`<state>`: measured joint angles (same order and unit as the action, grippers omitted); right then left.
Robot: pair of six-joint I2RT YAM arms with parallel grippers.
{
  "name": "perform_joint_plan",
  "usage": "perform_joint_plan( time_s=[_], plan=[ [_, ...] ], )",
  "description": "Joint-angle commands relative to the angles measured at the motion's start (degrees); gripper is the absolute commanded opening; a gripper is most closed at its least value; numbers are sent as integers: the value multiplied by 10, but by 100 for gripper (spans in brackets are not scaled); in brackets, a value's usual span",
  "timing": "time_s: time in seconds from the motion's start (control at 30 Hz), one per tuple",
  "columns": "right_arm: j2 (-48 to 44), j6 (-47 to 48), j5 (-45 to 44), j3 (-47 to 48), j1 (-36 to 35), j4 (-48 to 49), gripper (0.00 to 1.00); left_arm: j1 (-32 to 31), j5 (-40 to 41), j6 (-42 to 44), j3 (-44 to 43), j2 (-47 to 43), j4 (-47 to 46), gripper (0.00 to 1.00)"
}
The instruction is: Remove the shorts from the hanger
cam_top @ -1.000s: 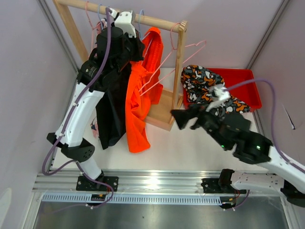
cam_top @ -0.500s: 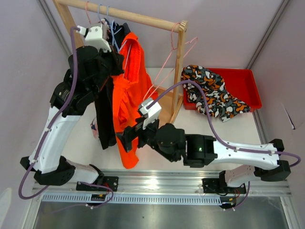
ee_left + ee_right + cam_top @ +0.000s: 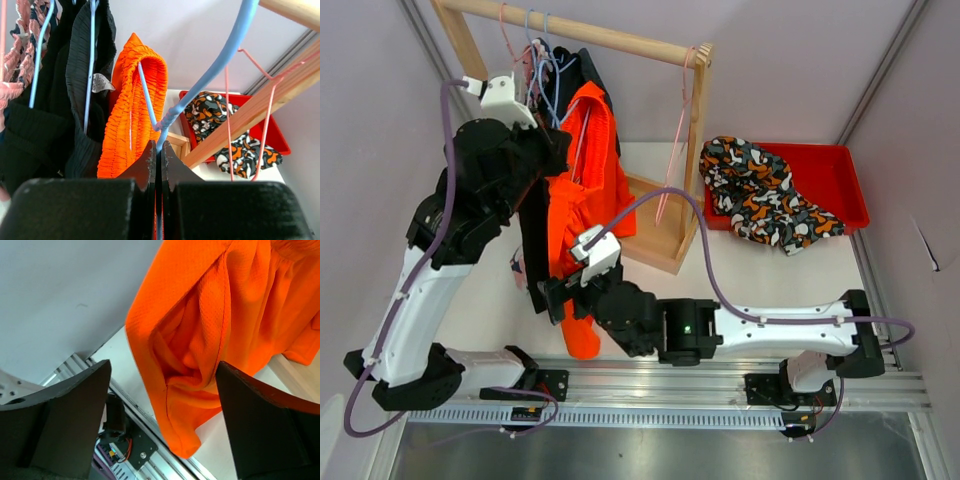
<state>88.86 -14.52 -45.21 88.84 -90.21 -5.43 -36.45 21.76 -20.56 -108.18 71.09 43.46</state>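
Note:
Orange shorts [image 3: 585, 200] hang from a blue hanger [image 3: 542, 55] on the wooden rack [image 3: 620, 40]. My left gripper [image 3: 558, 150] is shut on the blue hanger's wire just below its twisted neck, as the left wrist view shows [image 3: 159, 146], with the shorts' ribbed waistband [image 3: 132, 115] looped over the hanger arm. My right gripper [image 3: 552, 297] is open at the lower end of the shorts. In the right wrist view the orange leg [image 3: 200, 355] hangs between the wide-open jaws of the right gripper [image 3: 164, 371], touching neither finger.
Black garments [image 3: 535, 240] hang left of the shorts, on other hangers. An empty pink hanger [image 3: 675, 150] hangs at the rack's right end. A red tray [image 3: 840, 170] at the back right holds a patterned garment [image 3: 760, 195]. The rack's wooden base [image 3: 660, 245] stands mid-table.
My right arm swung from the tray side across to the left and now has its open jaws round the shorts' lower end. My left gripper moved the hanger left along the rail.

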Motion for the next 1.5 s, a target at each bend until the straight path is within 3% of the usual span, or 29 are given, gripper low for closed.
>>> perform_joint_plan(
  time_s=[0.0, 0.03, 0.1, 0.13, 0.2, 0.23, 0.27, 0.4, 0.6, 0.77, 0.87, 1.03, 1.23, 1.4, 1.47],
  plan=[
    [31, 27, -45, 27, -3, 81, 82, -3, -18, -21, -2, -38, -53, 0],
    [36, 31, -48, 27, -3, 88, 66, -3, -19, -21, 1, -43, -52, 0],
    [45, 36, -60, 29, -4, 99, 50, -3, -19, -19, 5, -48, -50, 0],
    [46, 37, -64, 27, -3, 103, 36, -3, -19, -19, 8, -52, -49, 0],
    [44, 41, -68, 15, -7, 115, 22, -3, -20, -18, 16, -60, -47, 0],
    [39, 41, -70, 8, -8, 121, 6, -3, -20, -17, 16, -64, -47, 0],
    [36, 42, -72, -2, -10, 129, 1, -3, -19, -17, 19, -68, -48, 0],
    [15, 51, -101, -37, -43, 152, 0, -3, -5, -8, 30, -75, -51, 0],
    [4, 37, -199, -50, -164, 124, 0, -2, 44, 24, 63, -82, -88, 0],
    [39, -29, -263, -40, -256, 72, 0, 1, 77, 52, 40, -54, -112, 0],
    [60, -93, -278, -38, -271, 21, 0, 2, 79, 65, 10, -35, -115, 0],
    [72, -132, -251, -41, -264, -2, 0, 5, 75, 88, -89, 12, -79, 0],
    [62, -134, -231, -55, -220, 4, 0, 5, 45, 75, -103, 9, -36, 0],
    [25, -32, -201, -80, -145, 94, 0, 4, -48, 14, -85, -23, 54, 0],
    [12, 45, -172, -69, -90, 133, 0, 2, -88, -1, -32, -54, 86, 0]
  ],
)
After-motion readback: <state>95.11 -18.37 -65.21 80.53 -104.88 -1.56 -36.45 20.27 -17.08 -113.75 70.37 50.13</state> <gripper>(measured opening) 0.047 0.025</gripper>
